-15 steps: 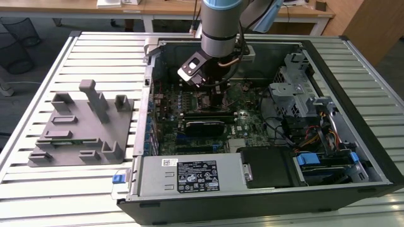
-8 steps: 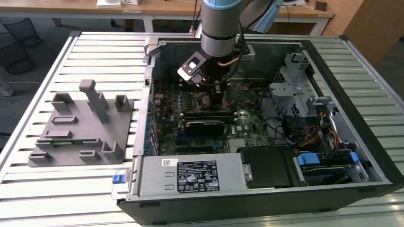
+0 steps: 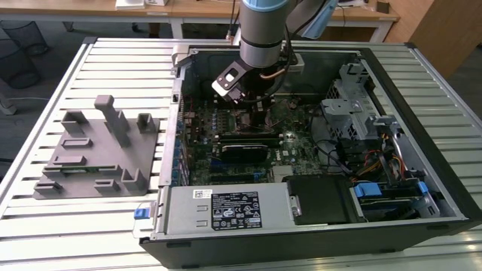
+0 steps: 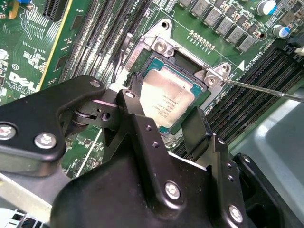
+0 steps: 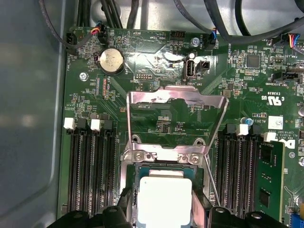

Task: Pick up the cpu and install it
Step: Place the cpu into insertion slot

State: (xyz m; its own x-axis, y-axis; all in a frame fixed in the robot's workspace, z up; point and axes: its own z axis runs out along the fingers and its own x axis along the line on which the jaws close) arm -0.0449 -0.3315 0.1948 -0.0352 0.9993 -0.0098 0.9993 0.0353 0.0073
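Squarely between the gripper's (image 4: 167,100) spread fingers (image 4: 195,127) lies the cpu (image 4: 166,103).

Bright even light, glare on cpu (image 5: 165,199)

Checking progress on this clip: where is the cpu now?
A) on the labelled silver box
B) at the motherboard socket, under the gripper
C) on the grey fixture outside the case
B: the cpu lies within the socket frame, with the gripper close over it.
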